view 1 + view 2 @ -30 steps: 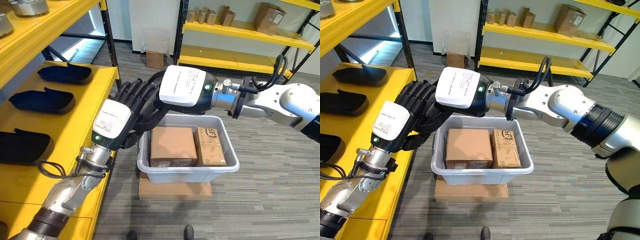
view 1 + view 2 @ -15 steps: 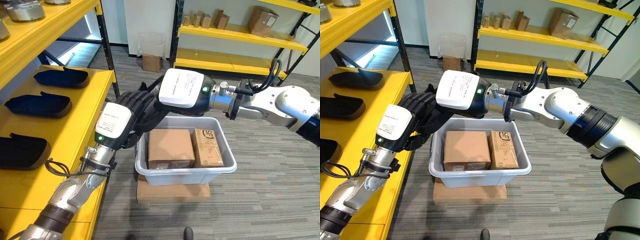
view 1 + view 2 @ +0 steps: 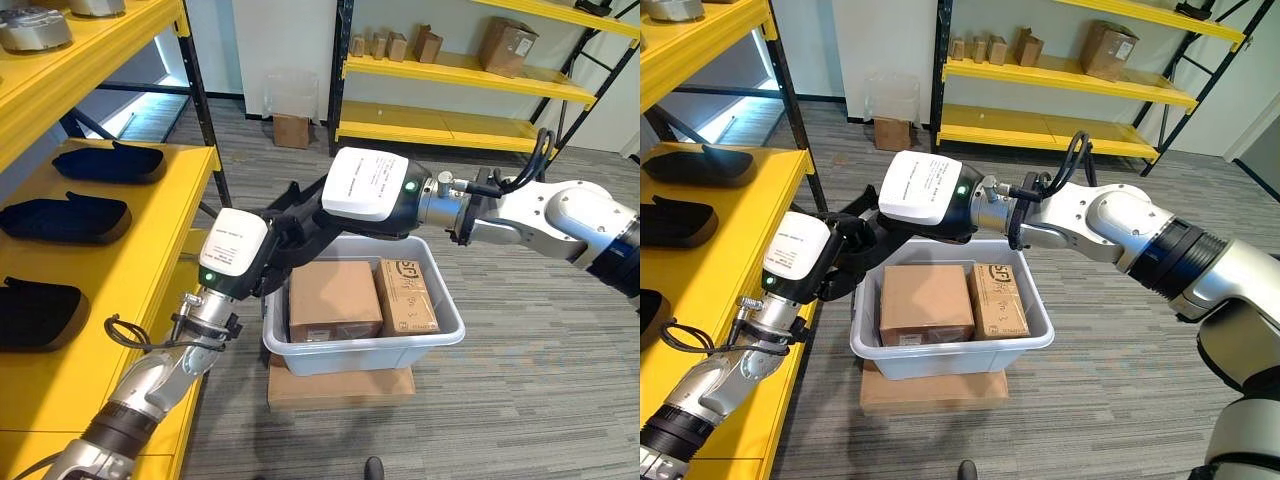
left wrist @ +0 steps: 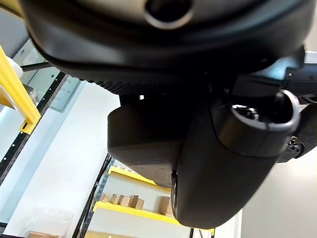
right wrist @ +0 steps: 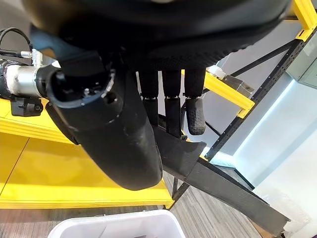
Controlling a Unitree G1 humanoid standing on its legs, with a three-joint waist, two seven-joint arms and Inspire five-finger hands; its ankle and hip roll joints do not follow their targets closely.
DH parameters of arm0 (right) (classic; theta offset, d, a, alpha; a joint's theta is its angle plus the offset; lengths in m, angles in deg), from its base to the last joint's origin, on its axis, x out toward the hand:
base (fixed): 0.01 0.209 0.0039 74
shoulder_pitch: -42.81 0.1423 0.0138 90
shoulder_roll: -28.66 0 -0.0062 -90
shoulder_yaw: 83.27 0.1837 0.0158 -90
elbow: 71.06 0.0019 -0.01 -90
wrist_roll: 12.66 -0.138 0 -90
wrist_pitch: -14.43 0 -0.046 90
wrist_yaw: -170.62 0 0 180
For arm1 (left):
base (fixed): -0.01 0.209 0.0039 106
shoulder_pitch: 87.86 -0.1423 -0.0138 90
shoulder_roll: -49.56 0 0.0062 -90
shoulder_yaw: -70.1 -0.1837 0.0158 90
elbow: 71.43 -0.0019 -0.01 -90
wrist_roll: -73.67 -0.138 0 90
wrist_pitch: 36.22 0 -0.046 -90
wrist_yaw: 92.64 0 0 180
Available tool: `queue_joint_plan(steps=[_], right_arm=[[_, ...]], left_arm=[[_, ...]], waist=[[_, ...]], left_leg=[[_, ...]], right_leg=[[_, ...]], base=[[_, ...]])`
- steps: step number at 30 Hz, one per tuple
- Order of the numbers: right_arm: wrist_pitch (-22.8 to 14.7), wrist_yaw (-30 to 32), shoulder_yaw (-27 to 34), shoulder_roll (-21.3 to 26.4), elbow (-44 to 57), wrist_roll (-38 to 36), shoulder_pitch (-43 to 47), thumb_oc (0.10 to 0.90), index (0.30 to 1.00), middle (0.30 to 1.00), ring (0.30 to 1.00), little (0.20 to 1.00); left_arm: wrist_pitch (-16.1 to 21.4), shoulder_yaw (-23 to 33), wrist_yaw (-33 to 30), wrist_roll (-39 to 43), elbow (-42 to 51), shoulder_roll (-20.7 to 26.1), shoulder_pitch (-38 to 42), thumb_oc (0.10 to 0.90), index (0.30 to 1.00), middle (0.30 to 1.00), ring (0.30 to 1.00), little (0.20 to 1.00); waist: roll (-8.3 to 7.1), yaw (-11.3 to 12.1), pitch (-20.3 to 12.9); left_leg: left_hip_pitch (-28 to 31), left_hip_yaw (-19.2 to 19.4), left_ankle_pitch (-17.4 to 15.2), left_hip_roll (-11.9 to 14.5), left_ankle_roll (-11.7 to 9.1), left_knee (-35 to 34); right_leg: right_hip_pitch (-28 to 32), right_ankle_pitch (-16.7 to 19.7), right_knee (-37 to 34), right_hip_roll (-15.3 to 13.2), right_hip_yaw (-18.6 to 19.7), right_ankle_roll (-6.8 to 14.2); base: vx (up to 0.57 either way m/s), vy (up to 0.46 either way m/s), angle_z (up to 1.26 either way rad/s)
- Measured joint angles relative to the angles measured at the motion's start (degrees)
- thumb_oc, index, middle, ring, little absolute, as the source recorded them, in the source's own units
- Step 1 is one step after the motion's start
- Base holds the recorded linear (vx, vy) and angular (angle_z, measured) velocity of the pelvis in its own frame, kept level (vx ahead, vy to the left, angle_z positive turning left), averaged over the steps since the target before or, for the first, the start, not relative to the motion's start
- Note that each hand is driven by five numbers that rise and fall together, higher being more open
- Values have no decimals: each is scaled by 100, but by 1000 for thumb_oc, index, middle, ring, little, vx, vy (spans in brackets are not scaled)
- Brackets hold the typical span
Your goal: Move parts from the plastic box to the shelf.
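Left eye view: both hands raised together over the far left corner of the grey plastic box (image 3: 440, 335), left hand (image 3: 238, 252) and right hand (image 3: 372, 186) gripping between them a black part (image 3: 296, 216) held above the box rim and beside the yellow shelf (image 3: 150, 235). Right wrist view: fingers (image 5: 174, 106) laid along the dark part (image 5: 176, 151), thumb curled under it; left hand's fingers hidden against the part, grip impossible to tell. Below and to the right of the hands, two cardboard boxes (image 3: 335, 298) side by side inside the plastic box; left of the hands, three more black parts (image 3: 62, 214) lying on the shelf.
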Motion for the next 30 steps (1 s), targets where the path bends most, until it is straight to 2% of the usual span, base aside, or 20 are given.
queue_joint_plan(steps=[7,8,9,10,13,21,25,30], right_arm=[[-16,0,0,-43,-66,-51,-57,400,300,300,300,300],[-13,0,0,-43,-66,-52,-57,441,358,358,358,358],[-14,0,0,-43,-67,-53,-58,618,605,605,605,605],[-14,0,0,-43,-67,-54,-61,900,1000,1000,1000,1000],[-8,68,184,-73,-26,-65,-168,900,1000,1000,1000,1000],[-7,444,1331,-280,711,-354,-214,900,1000,1000,1000,1000],[7,466,1797,-263,961,-553,-637,900,1000,1000,1000,1000],[64,453,2484,-114,1264,-556,-1665,900,1000,1000,1000,1000]], left_arm=[[-11,-16,-13,11,-19,-3,1,400,300,300,300,300],[-10,-17,-14,11,-20,-7,1,400,300,300,300,300],[-15,-16,-21,14,-23,-21,1,400,300,300,300,300],[-22,-15,-31,16,-25,-33,1,400,300,300,300,300],[-116,-15,0,10,-101,-178,-3,400,300,300,300,300],[-284,-218,462,-5,-675,-194,-393,400,300,300,300,300],[-382,-213,481,-6,-764,-193,-536,400,300,300,300,300],[-513,-116,569,-6,-840,-193,-600,400,300,300,300,300]], waist=[[8,4,-2],[9,4,-3],[10,4,-3],[10,6,-2],[27,11,-3],[78,-127,-3],[79,-122,-3],[87,-127,-7]], left_leg=[[0,0,-1,0,0,0],[0,0,-1,0,0,0],[0,0,-1,0,0,0],[0,0,-1,1,0,0],[0,-1,-1,1,0,0],[2,17,-4,-1,0,-3],[17,20,-8,-7,0,-5],[73,113,-46,-6,28,-5]], right_leg=[[-1,-1,0,0,0,0],[-1,-1,0,0,0,0],[-1,-1,0,0,0,0],[-1,-1,0,-1,-1,0],[-1,-1,-1,-2,-1,-1],[-11,-1,-2,-1,14,-2],[-1,-2,-1,-9,20,-2],[-5,0,-2,-14,113,-3]], base=[[0,0,0],[0,0,0],[0,0,0],[0,0,0],[0,0,0],[0,0,0],[-18,-3,0],[12,-7,-9]])
